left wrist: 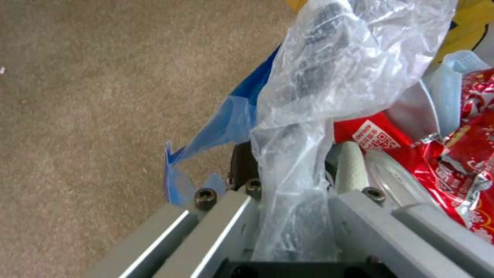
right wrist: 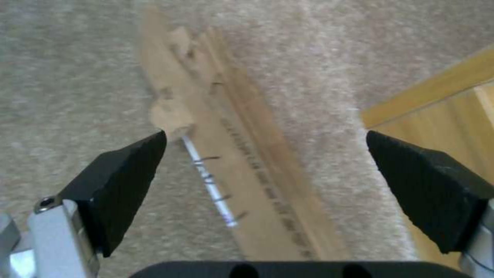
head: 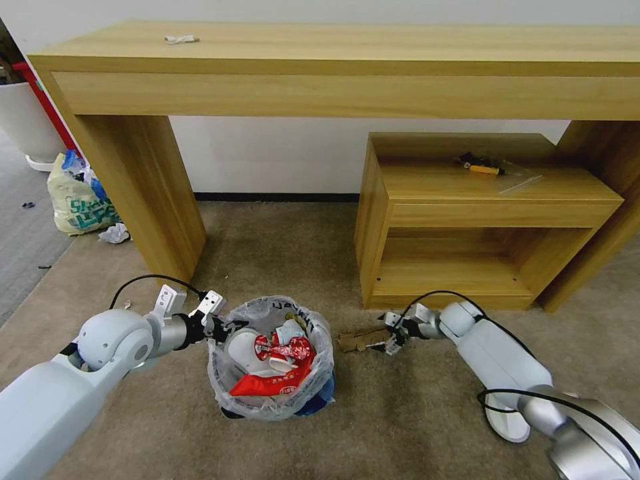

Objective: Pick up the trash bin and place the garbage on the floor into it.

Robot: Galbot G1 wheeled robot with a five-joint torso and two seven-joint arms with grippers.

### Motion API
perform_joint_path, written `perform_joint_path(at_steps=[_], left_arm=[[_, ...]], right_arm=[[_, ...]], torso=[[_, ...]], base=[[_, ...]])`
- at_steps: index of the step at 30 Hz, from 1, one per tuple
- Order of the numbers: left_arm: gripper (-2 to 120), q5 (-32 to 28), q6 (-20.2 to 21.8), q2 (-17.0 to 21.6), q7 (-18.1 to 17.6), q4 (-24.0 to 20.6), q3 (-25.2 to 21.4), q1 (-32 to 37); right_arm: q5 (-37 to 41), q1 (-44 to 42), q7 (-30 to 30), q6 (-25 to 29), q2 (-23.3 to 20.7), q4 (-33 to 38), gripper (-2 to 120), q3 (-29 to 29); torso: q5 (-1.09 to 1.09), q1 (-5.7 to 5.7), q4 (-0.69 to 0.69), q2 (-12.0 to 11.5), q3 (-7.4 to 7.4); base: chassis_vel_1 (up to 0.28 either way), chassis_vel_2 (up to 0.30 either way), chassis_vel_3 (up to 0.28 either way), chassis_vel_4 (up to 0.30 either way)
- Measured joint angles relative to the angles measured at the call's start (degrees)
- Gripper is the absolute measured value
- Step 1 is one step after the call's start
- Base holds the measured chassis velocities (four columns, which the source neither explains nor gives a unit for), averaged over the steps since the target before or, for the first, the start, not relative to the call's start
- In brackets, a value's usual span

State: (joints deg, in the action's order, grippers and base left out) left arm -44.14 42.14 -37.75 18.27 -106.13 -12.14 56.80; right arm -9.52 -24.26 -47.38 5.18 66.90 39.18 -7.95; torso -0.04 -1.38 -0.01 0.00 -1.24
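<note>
Beige carpet floor (head: 280,253) runs under a long wooden desk (head: 347,67). On it stands the trash bin (head: 270,393), already holding red wrappers (head: 277,380). Left pincer (head: 225,328) is clamped on the bin's plastic liner (left wrist: 308,116). Right pincer (right wrist: 265,173) hangs wide open and empty over the cardboard scrap (right wrist: 242,154), just beside the bin and a low wooden cabinet (head: 467,227).

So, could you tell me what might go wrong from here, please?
1. The right end effector, open over the cardboard scrap, may slide off such a flat strip on the carpet.
2. The left end effector grips the trash bin by its thin liner edge, which might tear or slip.
</note>
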Motion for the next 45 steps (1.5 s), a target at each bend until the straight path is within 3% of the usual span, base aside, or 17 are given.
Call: perform_joint_path(at_steps=[9, 17, 19, 25, 27, 35, 37, 39, 42, 45], left_arm=[[0, 0.0, 0.0, -0.7, 0.5, 0.7, 0.8, -1.0], [0, 0.0, 0.0, -0.9, 0.7, 0.9, 0.9, -1.5], [0, 0.0, 0.0, -1.1, 0.6, 0.8, 0.9, -1.5], [0, 0.0, 0.0, -1.1, 0.6, 0.7, 0.9, -1.5], [0, 0.0, 0.0, -1.1, 0.5, 0.6, 0.9, -1.6], [0, 0.0, 0.0, -1.1, 0.5, 0.5, 1.0, -1.7], [0, 0.0, 0.0, -1.1, 0.5, 0.4, 1.0, -1.7], [0, 0.0, 0.0, -1.0, 0.5, 0.4, 1.0, -1.7], [0, 0.0, 0.0, -0.9, 0.6, 0.2, 0.9, -1.7], [0, 0.0, 0.0, -0.9, 0.6, 0.1, 0.9, -1.7]], right_arm=[[-3.7, 3.7, -1.7, -1.4, 2.9, -4.8, 98, -0.6], [-5.1, 4.3, -2.6, -2.3, 4.9, -8.4, 85, -0.3], [-5.6, 4.3, -2.5, -2.3, 5.3, -9.0, 76, -0.2], [-5.6, 4.0, -1.6, -2.4, 5.5, -9.7, 67, -0.1], [-5.4, 3.7, -1.1, -2.5, 5.5, -9.9, 55, 0.0], [-4.9, 2.8, -0.4, -2.6, 5.1, -9.6, 31, 0.2], [-4.7, 2.3, -0.2, -2.6, 4.9, -9.2, 18, 0.2], [-4.6, 2.1, 0.1, -2.6, 4.8, -9.0, 15, 0.3], [-3.5, 1.4, 0.8, -2.9, 4.5, -8.1, 0, 0.3], [-2.1, 0.4, 1.3, -3.6, 3.9, -6.6, 0, 0.4]], torso=[[0.02, 0.0, 0.0, 0.0, 0.0], [0.03, 0.0, 0.0, 0.0, 0.0], [0.02, 0.0, 0.0, 0.0, 0.0], [0.02, 0.0, 0.0, 0.0, 0.0], [0.02, 0.0, 0.0, 0.0, 0.0], [0.02, 0.0, 0.0, 0.0, 0.0], [0.02, 0.0, 0.0, 0.0, 0.0], [0.02, 0.0, 0.0, 0.0, 0.0], [0.02, 0.0, 0.0, 0.0, 0.0], [0.02, 0.0, 0.01, 0.0, 0.0]], base=[[0.0, 0.0, 0.0, 0.0], [0.0, 0.0, 0.0, 0.0], [0.0, 0.0, 0.0, 0.0], [0.0, 0.0, 0.0, 0.0], [0.0, 0.0, 0.0, 0.0], [0.0, 0.0, 0.0, 0.0], [0.0, 0.0, 0.0, 0.0], [0.0, 0.0, 0.0, 0.0], [0.0, 0.0, 0.0, 0.0], [0.0, 0.0, 0.0, 0.0]])
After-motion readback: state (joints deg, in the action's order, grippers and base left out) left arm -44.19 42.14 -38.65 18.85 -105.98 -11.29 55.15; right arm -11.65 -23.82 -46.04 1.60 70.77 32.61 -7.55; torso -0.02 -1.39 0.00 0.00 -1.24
